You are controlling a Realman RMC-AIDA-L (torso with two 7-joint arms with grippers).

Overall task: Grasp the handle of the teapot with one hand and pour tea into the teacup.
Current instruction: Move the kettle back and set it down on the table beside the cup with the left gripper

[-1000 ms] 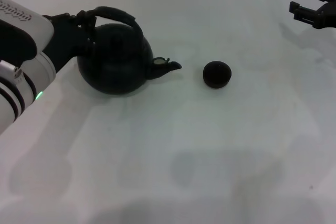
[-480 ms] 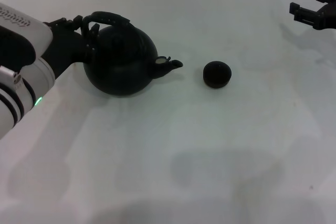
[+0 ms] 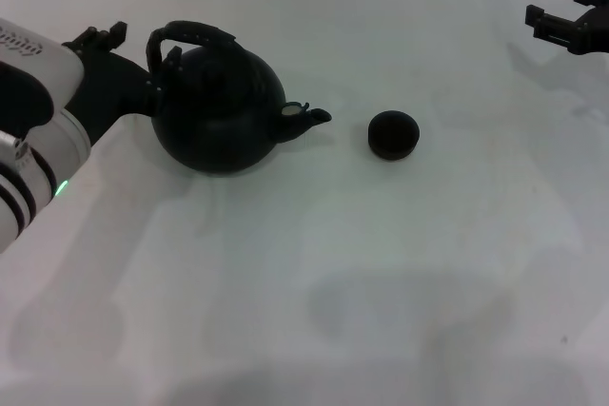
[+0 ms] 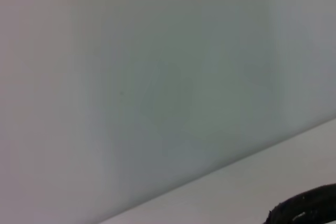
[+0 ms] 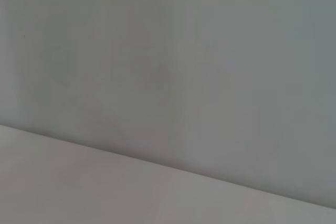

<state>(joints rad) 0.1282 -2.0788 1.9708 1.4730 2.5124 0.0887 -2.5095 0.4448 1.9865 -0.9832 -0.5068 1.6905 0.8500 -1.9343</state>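
The matte-black teapot (image 3: pixel 224 111) stands upright on the white table (image 3: pixel 381 263) at the back left, with its spout (image 3: pixel 309 118) pointing right toward the teacup. Its arched handle (image 3: pixel 193 32) spans the top. The small dark teacup (image 3: pixel 393 134) stands a short way right of the spout. My left gripper (image 3: pixel 141 56) is open at the handle's left end, with its fingers spread and nothing held. A dark curved edge (image 4: pixel 307 207) shows in a corner of the left wrist view. My right gripper (image 3: pixel 561 16) is parked at the far right, open and empty. No tea is visible.
The white table stretches bare in front of the teapot and the teacup. My left arm (image 3: pixel 38 130) covers the table's left side. The right wrist view shows only plain pale surface.
The teapot shifted slightly right and now rests still. My left gripper's fingers have opened off the handle and drawn back a little to the left. The right arm has not moved.
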